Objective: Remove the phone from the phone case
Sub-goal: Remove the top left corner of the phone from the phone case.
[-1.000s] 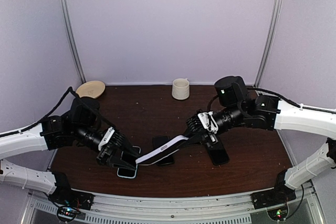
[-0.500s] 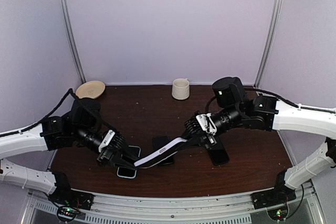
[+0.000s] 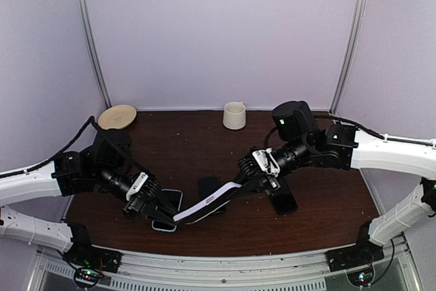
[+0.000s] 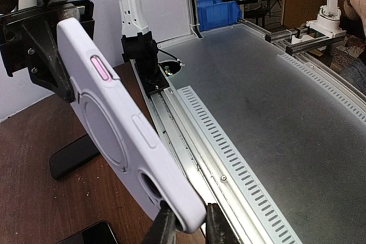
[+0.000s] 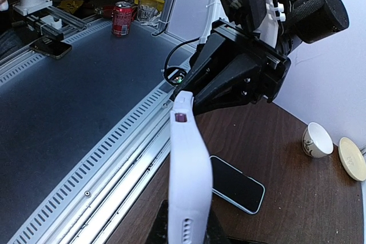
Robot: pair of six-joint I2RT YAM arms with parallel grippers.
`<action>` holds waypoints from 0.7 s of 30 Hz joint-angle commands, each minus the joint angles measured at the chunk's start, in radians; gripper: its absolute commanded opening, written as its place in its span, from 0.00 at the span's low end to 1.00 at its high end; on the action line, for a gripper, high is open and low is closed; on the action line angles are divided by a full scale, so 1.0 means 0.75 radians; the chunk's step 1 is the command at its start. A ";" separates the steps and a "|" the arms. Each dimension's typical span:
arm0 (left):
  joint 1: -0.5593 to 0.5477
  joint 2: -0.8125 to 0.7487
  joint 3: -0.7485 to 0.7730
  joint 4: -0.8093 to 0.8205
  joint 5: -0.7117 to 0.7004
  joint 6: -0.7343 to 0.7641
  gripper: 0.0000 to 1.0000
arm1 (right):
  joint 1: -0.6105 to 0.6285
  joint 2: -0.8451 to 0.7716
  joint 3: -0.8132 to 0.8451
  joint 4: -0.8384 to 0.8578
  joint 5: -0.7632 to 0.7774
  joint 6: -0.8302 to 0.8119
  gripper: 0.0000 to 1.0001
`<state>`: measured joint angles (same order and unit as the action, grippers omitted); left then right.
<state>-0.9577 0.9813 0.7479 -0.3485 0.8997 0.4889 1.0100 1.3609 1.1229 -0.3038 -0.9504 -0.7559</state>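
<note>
**Two-arm hold on a phone case, seen from above and from both wrists.**

The phone case (image 3: 208, 200) is a long, thin shell of smooth matte white with rounded corners. It hangs above the table (image 3: 177, 148), spanning the gap between the two grippers.

- **Left gripper:** The left gripper (image 3: 155, 207) has its two dark fingers (image 4: 165, 226) pressed together on the case's nearer end, one on each face.
- **Right gripper:** The right gripper (image 3: 253, 180) is clamped on the opposite end.
- **Case, from the left wrist:** The outer back shows one raised circular ring, one oval camera opening close to the fingers, and one small pink side button towards the far end.
- **Case, from the right wrist:** It appears edge-on as a narrow, slightly bowed white strip. Whether a phone sits inside cannot be told.

**On the dark brown, wood-grained table:**

- **Phones:** There are three flat rectangular phones.
  - The light-rimmed phone (image 5: 237, 186), with a glossy black face, lies just below the left gripper.
  - The middle black phone (image 3: 206, 185) lies under the case's span, between the grippers.
  - The outer black phone (image 3: 284, 202) lies just beside the right gripper, on the side away from the left one.
- **Crockery:** One cream cup (image 3: 234, 115) and one shallow tan dish (image 3: 117, 115) stand well beyond both grippers, by the back wall.
</note>
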 commanded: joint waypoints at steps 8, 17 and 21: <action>-0.014 0.016 0.009 0.060 0.012 0.015 0.15 | 0.079 0.029 0.120 0.068 -0.195 -0.016 0.00; -0.014 0.019 0.012 0.061 -0.030 0.015 0.15 | 0.125 0.042 0.163 -0.010 -0.245 -0.024 0.00; -0.014 0.016 0.016 0.058 -0.048 0.013 0.15 | 0.137 0.047 0.183 -0.061 -0.256 -0.033 0.00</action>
<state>-0.9840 0.9829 0.7475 -0.3771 0.9657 0.4889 1.0546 1.3983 1.1946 -0.3885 -0.9863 -0.7639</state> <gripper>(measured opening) 0.157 0.086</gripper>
